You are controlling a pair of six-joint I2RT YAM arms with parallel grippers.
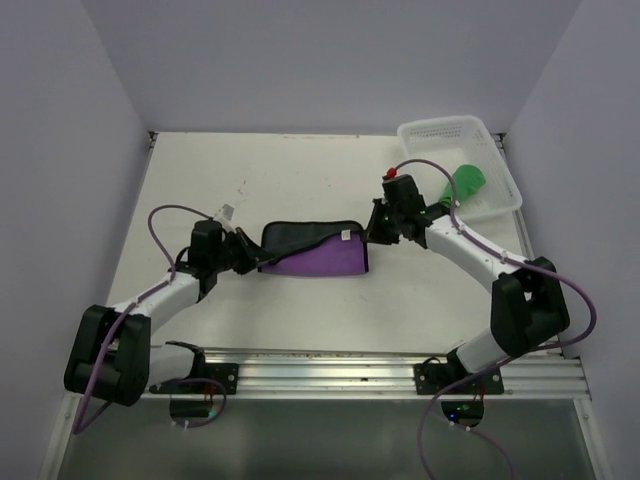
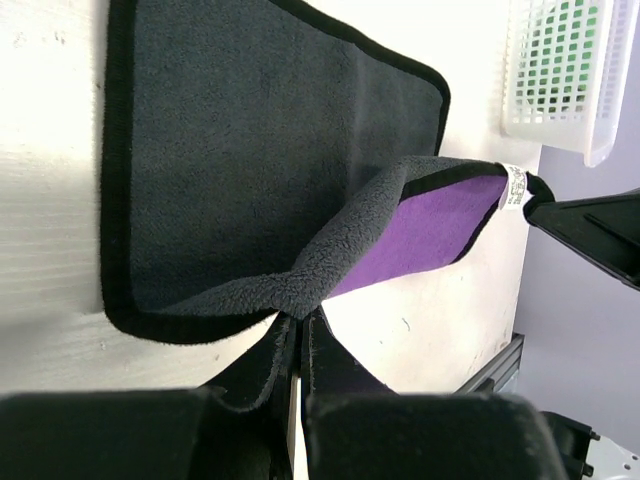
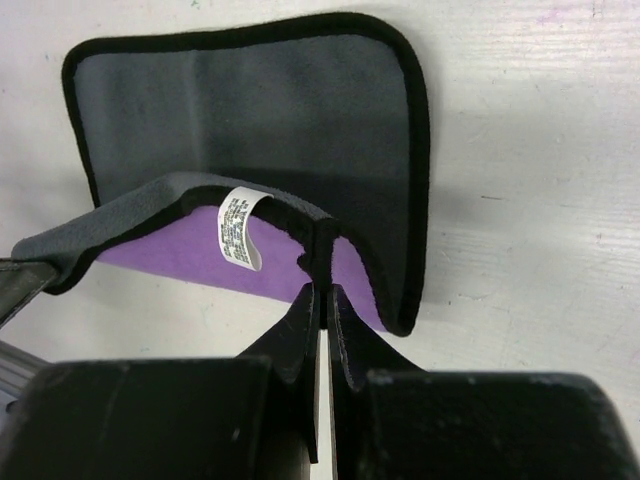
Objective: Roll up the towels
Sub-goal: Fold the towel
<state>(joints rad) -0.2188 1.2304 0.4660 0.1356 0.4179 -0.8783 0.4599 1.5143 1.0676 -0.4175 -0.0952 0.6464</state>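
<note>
- White tabletop [image 1: 300,170], pale walls around.
- Purple towel [image 1: 320,262] mid-table, dark back up, near edge raised and showing purple.
- I see the left gripper [image 2: 300,325] pinching its near-left corner, and the right gripper [image 3: 322,292] pinching the tagged corner.
- Green towel [image 1: 467,182] sits in the white lattice basket [image 1: 440,128], far right.

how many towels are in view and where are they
2. The purple towel lies mid-table, its raised edge pinched by the left gripper and right gripper. The green towel sits in the white basket at the far right; more could be hidden beneath it.
</note>
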